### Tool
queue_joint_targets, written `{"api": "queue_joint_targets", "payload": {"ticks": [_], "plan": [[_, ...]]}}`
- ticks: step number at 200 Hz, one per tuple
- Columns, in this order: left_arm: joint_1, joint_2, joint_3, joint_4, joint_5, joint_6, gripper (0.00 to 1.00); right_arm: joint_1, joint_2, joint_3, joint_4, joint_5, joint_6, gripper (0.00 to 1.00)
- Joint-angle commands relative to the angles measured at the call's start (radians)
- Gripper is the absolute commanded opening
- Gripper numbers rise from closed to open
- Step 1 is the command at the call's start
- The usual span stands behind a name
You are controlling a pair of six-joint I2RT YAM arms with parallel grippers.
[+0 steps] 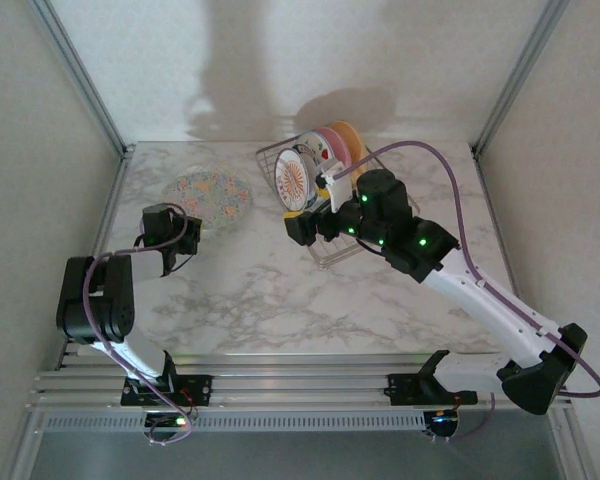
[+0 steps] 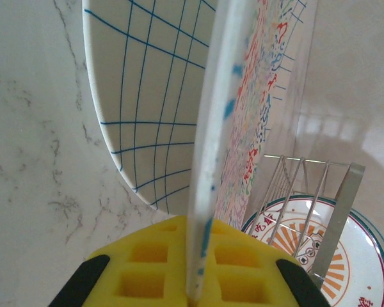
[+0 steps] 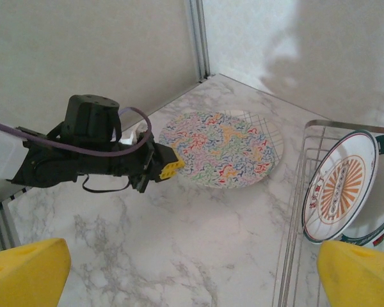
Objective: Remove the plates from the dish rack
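Note:
The large multicoloured speckled plate (image 1: pixel 212 196) (image 3: pixel 221 147) is at the back left of the table, and a white surface with blue grid lines (image 2: pixel 153 96) shows under it. My left gripper (image 1: pixel 187 222) (image 2: pixel 198 256) (image 3: pixel 171 165) is shut on its near rim, which runs edge-on between the yellow pads (image 2: pixel 141 268). The dish rack (image 1: pixel 270 155) (image 3: pixel 301 192) holds upright plates: sunburst (image 1: pixel 300 172) (image 3: pixel 339 185) (image 2: pixel 361 268), red-and-green motif (image 3: pixel 381 224), pink (image 1: pixel 332 142) and yellow-orange (image 1: pixel 352 145). My right gripper (image 1: pixel 315 225) (image 3: pixel 192 281) hangs open at the rack's front left, holding nothing.
Marble table (image 1: pixel 280 290) with a metal frame post (image 1: pixel 80 75) at the back left and another (image 1: pixel 515 75) at the back right. Open marble lies between the speckled plate and the rack. A purple cable (image 1: pixel 450 190) loops over the right arm.

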Motion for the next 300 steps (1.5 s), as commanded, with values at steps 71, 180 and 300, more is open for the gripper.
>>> {"api": "queue_joint_targets", "payload": {"ticks": [71,180,300], "plan": [[0.015,0.017,0.113,-0.084,0.024,0.076,0.43,0.007,0.014,-0.008,0.026,-0.014,0.022,0.99],[0.032,0.081,0.298,-0.435,-0.033,0.173,0.54,0.007,0.007,-0.002,0.023,-0.010,0.050,0.99],[0.039,0.080,0.372,-0.596,-0.087,0.198,0.60,-0.027,-0.012,0.031,-0.059,0.166,0.113,0.99]]}}
